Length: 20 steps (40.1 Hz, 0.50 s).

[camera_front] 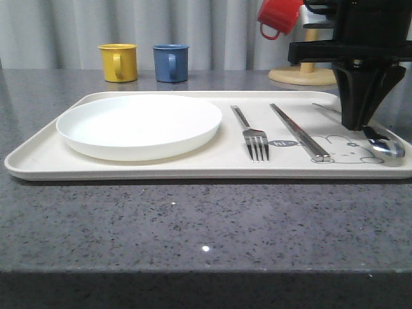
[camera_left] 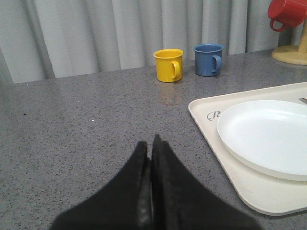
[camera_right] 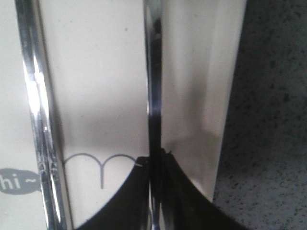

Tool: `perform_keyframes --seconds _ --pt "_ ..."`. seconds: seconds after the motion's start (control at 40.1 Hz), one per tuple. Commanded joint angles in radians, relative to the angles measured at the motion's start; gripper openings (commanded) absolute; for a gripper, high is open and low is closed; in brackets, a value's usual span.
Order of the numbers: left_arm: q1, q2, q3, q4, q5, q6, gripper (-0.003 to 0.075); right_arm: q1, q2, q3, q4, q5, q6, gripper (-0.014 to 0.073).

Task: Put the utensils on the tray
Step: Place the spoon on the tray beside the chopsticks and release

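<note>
The right pincer (camera_front: 358, 123) stands closed on the spoon (camera_front: 385, 147) handle, which runs front to back along the tray's (camera_front: 161, 168) right side, its bowl resting nearest the front rim.

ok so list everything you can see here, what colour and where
tray: 1, cream, on the grey table, near the front edge
plate: 1, white, left part of the tray
fork: 1, silver, on the tray right of the plate
chopsticks: 1 pair, silver, on the tray right of the fork
spoon: 1, silver, right end of the tray
yellow mug: 1, behind the tray
blue mug: 1, right of the yellow mug
red mug: 1, hung on a wooden stand, back right
left gripper: black, shut, over bare table left of the tray
right gripper: black, at the spoon handle
</note>
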Motion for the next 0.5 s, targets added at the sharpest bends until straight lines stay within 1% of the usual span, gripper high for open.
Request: perform_keyframes --seconds 0.0,0.2,0.274,0.474 --pt "0.001 0.01 -0.03 -0.01 -0.085 -0.001 -0.0018 -0.001 -0.046 -0.026 -0.006 0.011 0.003 0.0129" --pt "0.001 0.01 -0.03 -0.01 -0.085 -0.001 -0.0018 -0.001 -0.046 -0.026 -0.006 0.011 0.004 0.0239" --pt "0.001 0.01 -0.03 -0.01 -0.085 -0.001 -0.0018 -0.001 -0.048 -0.027 -0.006 0.013 0.004 0.0267" --pt "0.001 0.01 -0.03 -0.01 -0.085 -0.001 -0.0018 -0.001 -0.111 -0.098 -0.021 0.078 -0.009 0.0266"
